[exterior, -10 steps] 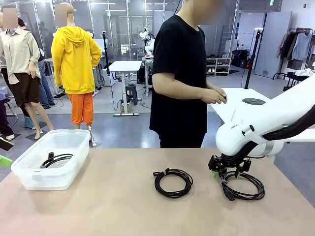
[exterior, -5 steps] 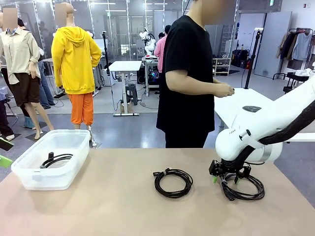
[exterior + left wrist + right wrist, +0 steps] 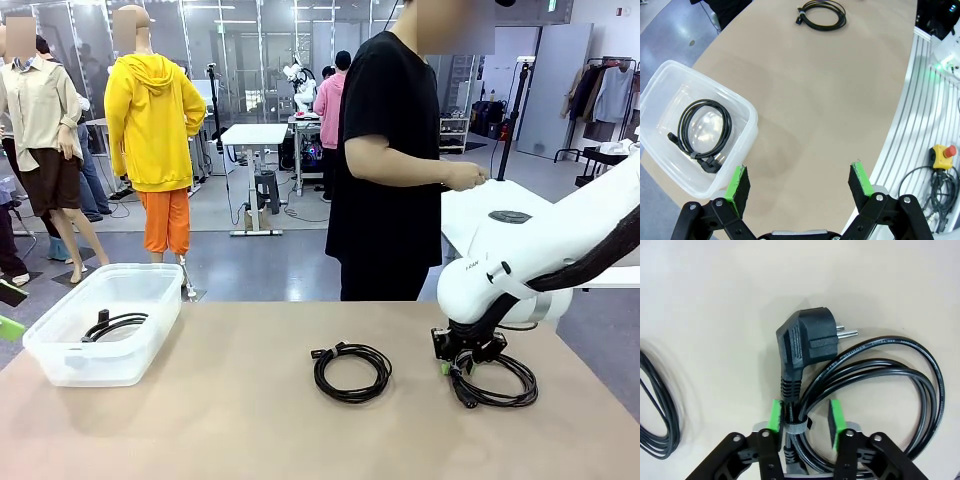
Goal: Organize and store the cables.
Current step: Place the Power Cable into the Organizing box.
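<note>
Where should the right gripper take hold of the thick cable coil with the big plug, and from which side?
Probably at the strap just behind the plug, from straight above. The thick cable coil lies flat on the table, and the strap gathers its strands into one narrow bundle, which the right gripper straddles.

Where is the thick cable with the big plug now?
Front view: the thick cable lies at the right of the table, beside the thinner coil, with the right gripper astride its strap.

first cable (image 3: 709, 163) lies in the left bin (image 3: 90, 365), second cable (image 3: 320, 376) at table (image 3: 230, 420) centre, third cable (image 3: 802, 342) right.
</note>
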Controlling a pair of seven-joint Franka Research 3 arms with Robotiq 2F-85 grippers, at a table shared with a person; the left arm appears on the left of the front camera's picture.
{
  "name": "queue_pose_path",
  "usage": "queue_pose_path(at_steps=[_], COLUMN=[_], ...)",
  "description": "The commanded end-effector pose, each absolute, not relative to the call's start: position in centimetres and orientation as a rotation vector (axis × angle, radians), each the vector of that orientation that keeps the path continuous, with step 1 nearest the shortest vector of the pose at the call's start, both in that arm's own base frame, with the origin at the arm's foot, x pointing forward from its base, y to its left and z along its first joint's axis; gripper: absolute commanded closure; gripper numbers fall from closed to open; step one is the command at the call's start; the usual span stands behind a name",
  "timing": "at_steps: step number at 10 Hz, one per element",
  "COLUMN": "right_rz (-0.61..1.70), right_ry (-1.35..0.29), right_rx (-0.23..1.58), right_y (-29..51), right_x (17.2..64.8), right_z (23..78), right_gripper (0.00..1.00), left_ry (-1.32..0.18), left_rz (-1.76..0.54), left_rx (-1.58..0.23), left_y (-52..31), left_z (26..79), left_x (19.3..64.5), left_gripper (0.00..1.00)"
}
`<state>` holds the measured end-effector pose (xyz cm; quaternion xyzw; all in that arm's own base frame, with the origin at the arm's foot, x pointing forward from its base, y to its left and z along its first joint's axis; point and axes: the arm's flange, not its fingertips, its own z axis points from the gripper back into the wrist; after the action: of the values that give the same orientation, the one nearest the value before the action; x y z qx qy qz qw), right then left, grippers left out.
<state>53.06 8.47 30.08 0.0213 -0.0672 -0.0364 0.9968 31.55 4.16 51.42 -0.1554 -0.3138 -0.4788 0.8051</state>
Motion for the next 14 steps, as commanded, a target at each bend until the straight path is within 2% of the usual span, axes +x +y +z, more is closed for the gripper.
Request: queue_pose_path(at_steps=[1,4,8,14], right_rz=[-0.093,-0.121,-0.163,-0.130], right_ry=[-0.082,-0.075,-0.094,-0.102], right_rx=[-0.031,-0.043,-0.076,-0.041], right_y=[10.5,11.1,13.0,13.2], right_x=[52.8,53.0,50.9,50.1], right_z=[29.9,30.7,39.9,41.4], right_gripper=[1.00,1.00,1.00,1.00], left_ry=[-0.686,-0.686,-0.686,-0.686], left_rz=[-1.039,-1.039,-1.039,-1.039], left_rx=[-0.342,-0.342,-0.342,-0.342], left_y=[4.2,4.2,4.2,4.2], left_z=[51.4,51.4,51.4,51.4], left_x=[31.7,31.7,31.7,31.7], left_gripper=[0.00,0.00,0.00,0.00])
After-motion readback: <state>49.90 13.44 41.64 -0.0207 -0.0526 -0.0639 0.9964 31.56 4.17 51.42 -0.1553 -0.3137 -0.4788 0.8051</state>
